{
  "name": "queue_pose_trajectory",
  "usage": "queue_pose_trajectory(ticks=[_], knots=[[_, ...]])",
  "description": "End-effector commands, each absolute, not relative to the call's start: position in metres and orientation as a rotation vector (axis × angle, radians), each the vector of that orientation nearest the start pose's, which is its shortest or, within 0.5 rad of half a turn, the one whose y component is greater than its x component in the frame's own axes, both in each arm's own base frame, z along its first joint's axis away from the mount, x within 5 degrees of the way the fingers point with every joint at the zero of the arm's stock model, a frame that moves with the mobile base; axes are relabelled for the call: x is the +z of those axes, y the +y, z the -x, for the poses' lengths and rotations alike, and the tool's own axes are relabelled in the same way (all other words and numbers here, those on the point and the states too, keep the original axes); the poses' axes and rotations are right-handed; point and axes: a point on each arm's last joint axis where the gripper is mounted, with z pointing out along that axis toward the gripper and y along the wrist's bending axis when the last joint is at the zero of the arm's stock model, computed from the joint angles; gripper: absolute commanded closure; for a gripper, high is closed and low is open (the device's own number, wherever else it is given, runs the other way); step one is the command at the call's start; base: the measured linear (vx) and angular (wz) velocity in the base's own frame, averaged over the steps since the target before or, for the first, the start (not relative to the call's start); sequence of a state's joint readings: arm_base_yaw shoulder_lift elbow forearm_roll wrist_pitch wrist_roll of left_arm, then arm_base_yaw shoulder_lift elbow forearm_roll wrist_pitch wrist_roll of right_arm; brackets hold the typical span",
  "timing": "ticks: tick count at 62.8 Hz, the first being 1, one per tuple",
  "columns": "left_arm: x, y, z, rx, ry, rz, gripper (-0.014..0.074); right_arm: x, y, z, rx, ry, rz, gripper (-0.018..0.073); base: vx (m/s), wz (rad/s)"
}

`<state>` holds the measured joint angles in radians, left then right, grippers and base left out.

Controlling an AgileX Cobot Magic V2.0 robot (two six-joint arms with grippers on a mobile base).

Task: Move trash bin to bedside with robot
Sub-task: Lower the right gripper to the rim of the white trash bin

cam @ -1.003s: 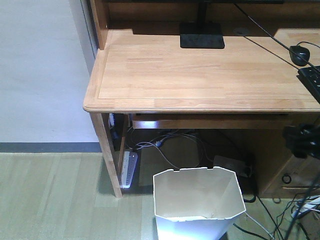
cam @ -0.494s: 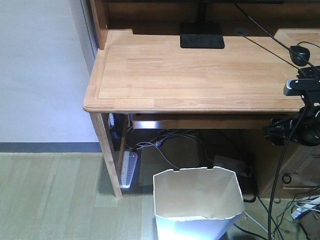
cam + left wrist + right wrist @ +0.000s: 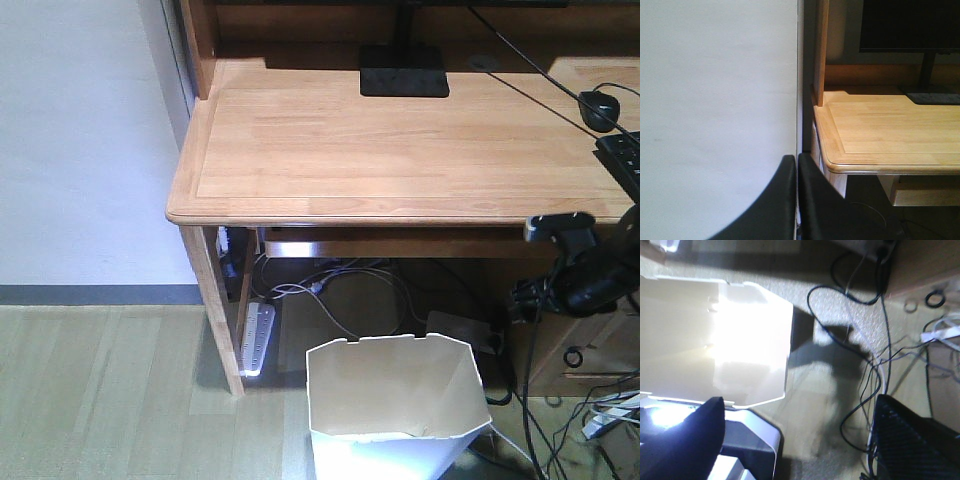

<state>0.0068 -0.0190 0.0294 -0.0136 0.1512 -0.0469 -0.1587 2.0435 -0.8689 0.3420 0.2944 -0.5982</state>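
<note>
The white trash bin [image 3: 395,400] stands on the floor in front of the desk, its beige inside empty. In the right wrist view the trash bin [image 3: 715,340] fills the upper left. My right gripper [image 3: 797,400] hangs open above the floor just right of its rim, one finger over the rim's near corner. From the front, the right arm [image 3: 578,280] hovers to the bin's upper right, below the desk edge. My left gripper [image 3: 796,158] is shut on nothing, facing the white wall beside the desk corner. The bedside is out of view.
A light wooden desk [image 3: 400,140] holds a monitor base [image 3: 404,72], a mouse [image 3: 598,108] and a keyboard [image 3: 622,155]. Under it lie a power strip [image 3: 258,338] and loose cables [image 3: 875,370]. A white wall [image 3: 80,140] is at the left.
My right arm has come in from the right edge, moving left and then down toward the bin. The bin and the left gripper have not moved.
</note>
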Motion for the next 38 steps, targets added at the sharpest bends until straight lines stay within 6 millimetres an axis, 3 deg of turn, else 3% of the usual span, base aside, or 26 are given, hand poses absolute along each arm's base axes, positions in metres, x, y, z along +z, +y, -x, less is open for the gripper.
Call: queue_pose_trajectory(ticks=[1,22,38], knots=[[0.189,0.000,-0.057,-0.055,1.584,0.060,0.0602,0.049,-0.047,-0.329,0.033,2.862,0.195,-0.0021,0.00,0.00],[0.189,0.000,-0.057,-0.055,1.584,0.060,0.0602,-0.024,-0.049,-0.319,-0.032,2.936,0.339,-0.0021,0.00,0.00],[0.189,0.000,-0.057,-0.055,1.584,0.060,0.0602,-0.062,-0.049,-0.336,0.049,3.001,0.291,-0.0020,0.00,0.00]])
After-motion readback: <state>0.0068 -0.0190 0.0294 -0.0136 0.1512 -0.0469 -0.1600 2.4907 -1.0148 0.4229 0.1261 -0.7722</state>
